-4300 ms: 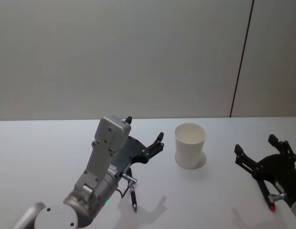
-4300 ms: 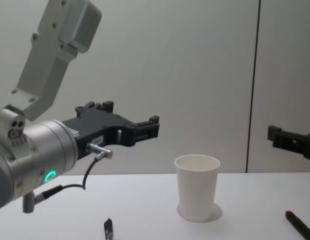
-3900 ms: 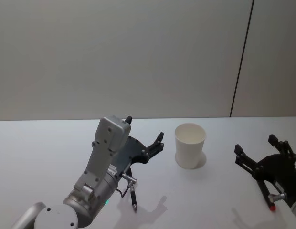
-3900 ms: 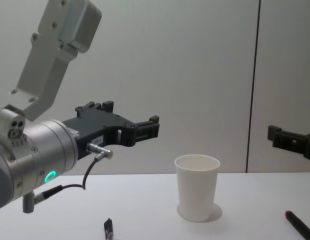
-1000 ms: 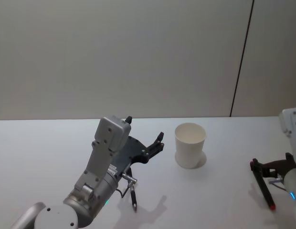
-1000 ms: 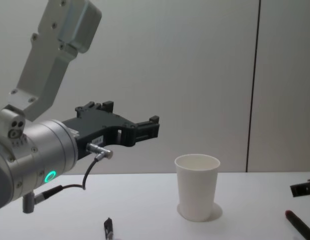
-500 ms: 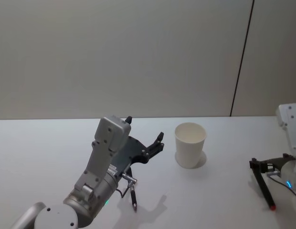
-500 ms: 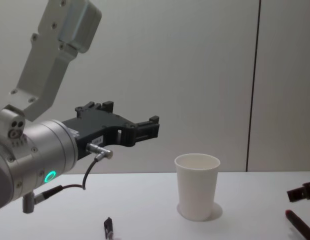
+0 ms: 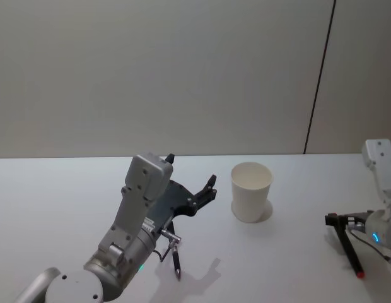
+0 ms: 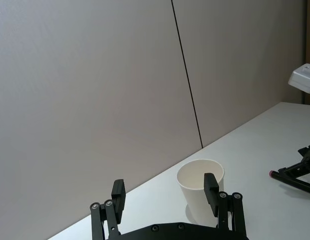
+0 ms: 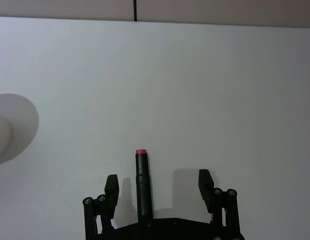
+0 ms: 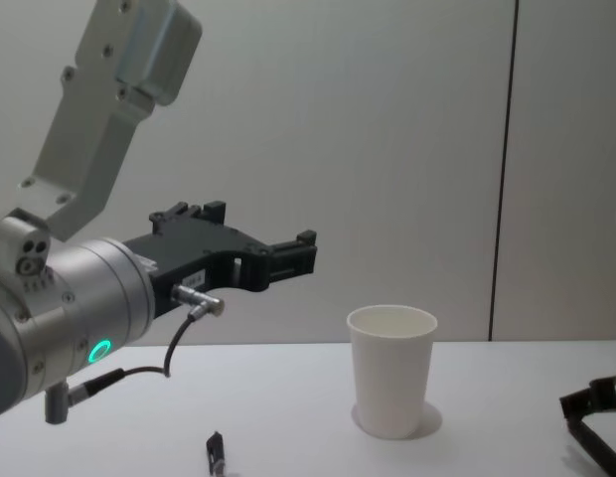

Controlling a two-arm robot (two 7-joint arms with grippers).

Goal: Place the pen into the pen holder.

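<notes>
Though not yet closed, straddles pen [image 11: 142, 185] with right claw [image 11: 158, 179] spread low over table [image 11: 220, 100] | lies lengthwise along reach, crosswise to closing line, off-centre | well right of pen holder [image 9: 251, 192] | holds left claw [image 10: 164, 185] spread aloft near it

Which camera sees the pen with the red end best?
The right wrist view: the pen lies on the table between the open fingers of the right gripper. Head view: small, near the right edge. Left wrist view: far off. Chest view: mostly hidden by the gripper.
</notes>
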